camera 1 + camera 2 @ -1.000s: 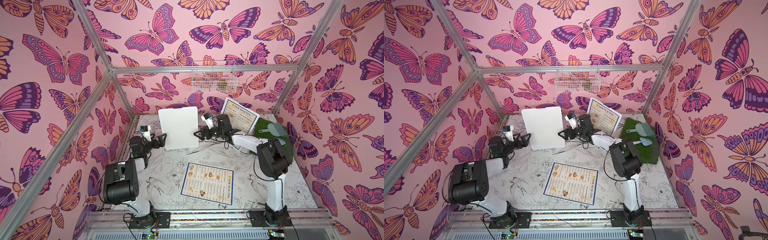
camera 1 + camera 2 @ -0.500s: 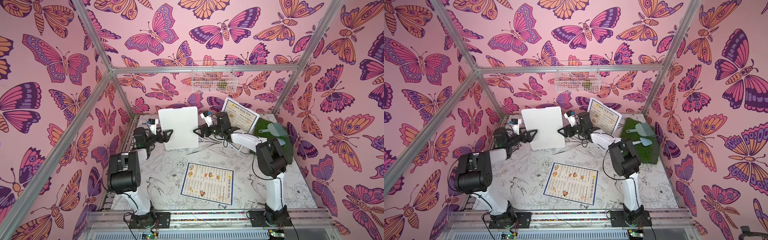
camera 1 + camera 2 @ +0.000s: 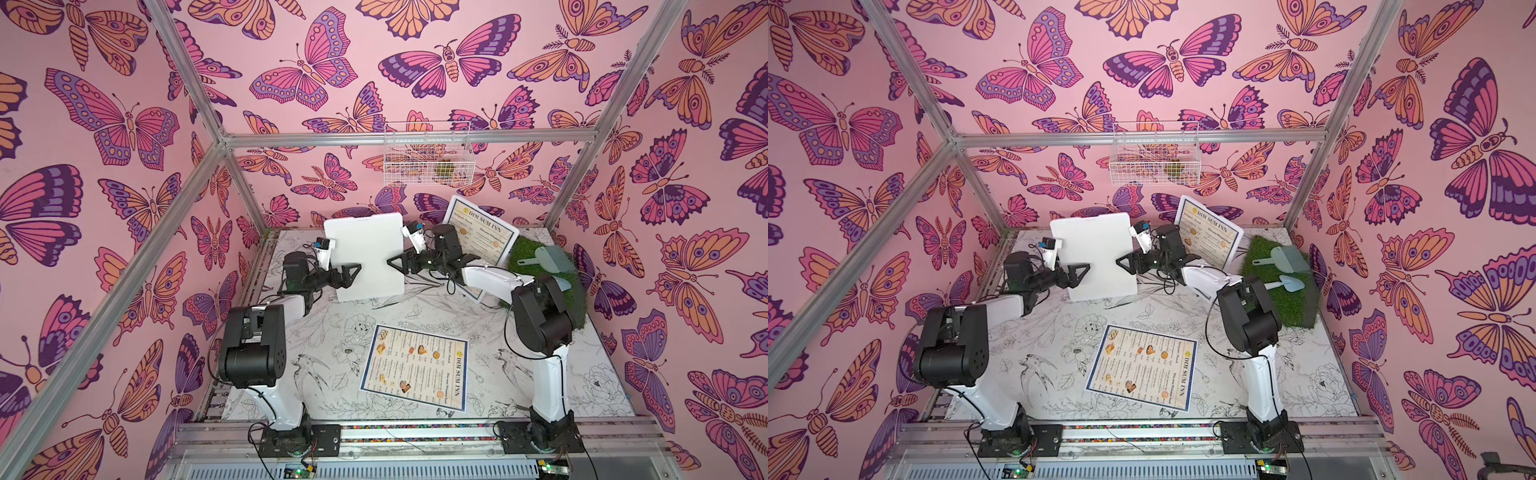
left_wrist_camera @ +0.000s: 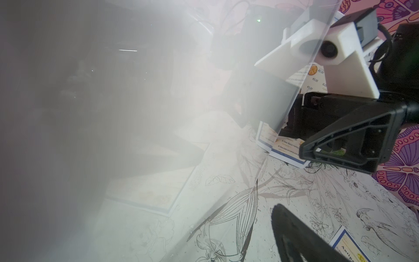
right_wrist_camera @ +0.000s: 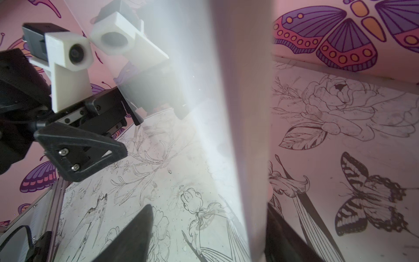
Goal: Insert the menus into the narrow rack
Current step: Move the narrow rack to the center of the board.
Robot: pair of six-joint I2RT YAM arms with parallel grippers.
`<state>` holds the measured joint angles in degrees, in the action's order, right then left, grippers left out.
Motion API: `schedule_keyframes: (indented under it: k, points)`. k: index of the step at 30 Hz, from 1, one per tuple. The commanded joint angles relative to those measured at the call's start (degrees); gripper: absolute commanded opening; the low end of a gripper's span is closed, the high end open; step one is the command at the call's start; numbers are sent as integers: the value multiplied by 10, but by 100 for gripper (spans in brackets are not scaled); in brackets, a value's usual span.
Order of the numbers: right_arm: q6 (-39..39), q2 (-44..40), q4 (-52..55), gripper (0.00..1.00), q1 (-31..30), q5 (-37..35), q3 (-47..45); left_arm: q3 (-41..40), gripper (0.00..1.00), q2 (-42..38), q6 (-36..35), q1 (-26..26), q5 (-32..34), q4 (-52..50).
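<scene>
Behind right arm (image 3: 490, 280), part of menu (image 3: 486, 235)

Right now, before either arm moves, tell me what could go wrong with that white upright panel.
1. The upright white frosted panel stands on the table between the left tool and the right tool; an uneven push or squeeze could tip or slide it.
2. The cream laminated menu with a blue border leans just behind the right arm; pulling that arm back might knock it over.
</scene>
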<state>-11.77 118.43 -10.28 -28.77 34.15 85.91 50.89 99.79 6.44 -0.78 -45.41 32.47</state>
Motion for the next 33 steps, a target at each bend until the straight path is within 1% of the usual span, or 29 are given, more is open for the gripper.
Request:
schedule_keyframes:
  k: [1,7,13,16,21,26,28,33]
  points:
    - [4,-55,6,74,-5,-12,-39,7,98,-15,5,38,-18,-44]
    - [-10,-141,-19,74,14,-39,-154,-4,98,-26,12,102,0,-46]
    - [-1,-238,0,74,35,-71,-263,-18,98,-39,19,170,22,-45]
    - [10,-267,25,74,41,-90,-288,-27,99,-43,19,199,37,-46]
    - [16,-288,45,74,54,-91,-308,-42,99,-46,25,220,47,-44]
    - [16,-303,50,74,56,-104,-320,-53,100,-52,24,221,76,-46]
    - [14,-300,54,77,58,-107,-319,-52,100,-52,26,221,90,-53]
    - [8,-303,62,97,60,-128,-319,-65,100,-65,37,221,172,-62]
